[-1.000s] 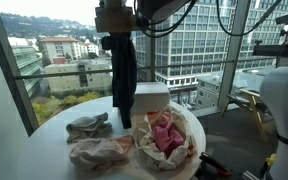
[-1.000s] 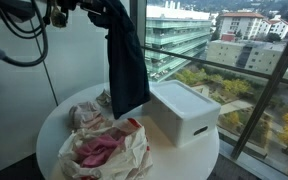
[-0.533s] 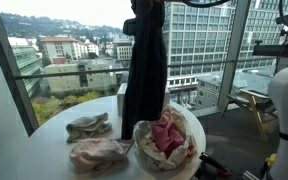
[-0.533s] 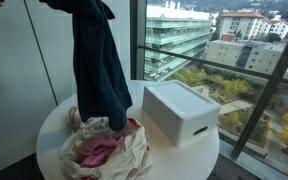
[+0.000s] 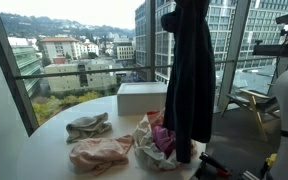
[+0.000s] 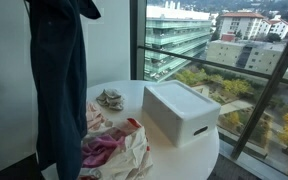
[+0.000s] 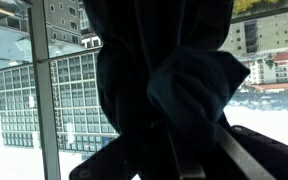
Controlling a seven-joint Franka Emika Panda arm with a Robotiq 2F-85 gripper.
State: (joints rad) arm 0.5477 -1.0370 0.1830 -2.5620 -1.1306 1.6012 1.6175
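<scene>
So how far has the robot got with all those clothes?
Done: the dark garment is picked up. In hand: it hangs long in the air, held from above the picture. Left, probably: the pink and cream pile, a patterned cloth and a cream cloth lie on the table by the white box.

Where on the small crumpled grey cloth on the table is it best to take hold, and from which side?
I would take a raised fold near the middle of the small crumpled cloth, coming straight down from above. It lies low on the table, with no lifted edge for a side approach. The hanging dark garment is not over it.
</scene>
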